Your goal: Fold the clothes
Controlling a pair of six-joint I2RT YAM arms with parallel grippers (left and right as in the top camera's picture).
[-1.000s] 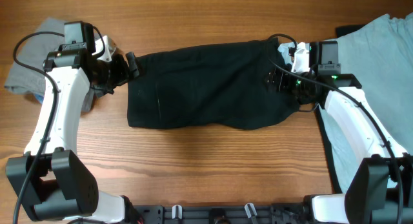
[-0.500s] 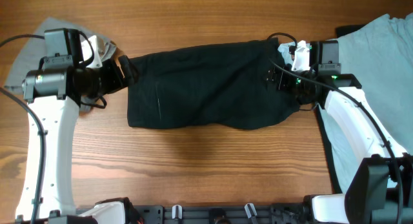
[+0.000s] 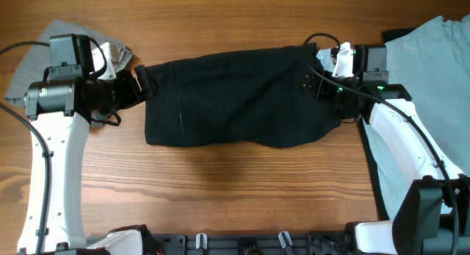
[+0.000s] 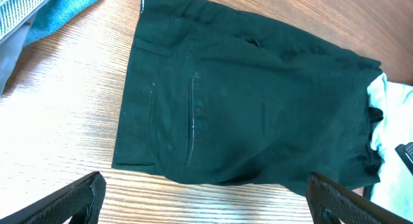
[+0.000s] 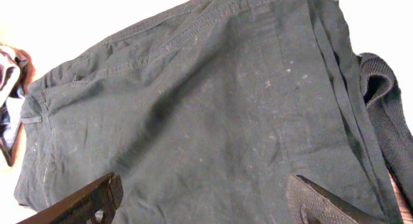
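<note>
- Garment (image 3: 235, 101), black, lies flat across mid-desk, its long axis running from left edge to right edge. Pocket seams face up in the left wrist view. Judged: spread this way so both short ends can be taken at once.
- Left gripper (image 3: 145, 80) sits just beside the garment's left end. Its fingers (image 4: 87, 193) are wide apart and hold nothing, and it points down the cloth's length.
- Right gripper (image 3: 310, 87) hangs over the garment's right end. Its fingers (image 5: 97, 197) are likewise apart, with nothing clamped. Contact with the cloth: cannot tell.
- Light blue shirt (image 3: 422, 49) lies spread along the right side and grey cloth (image 3: 29, 64) at the far left corner. Judged: parked there, out of the working area, to await their turn.
- Next fold on the garment not yet started.
</note>
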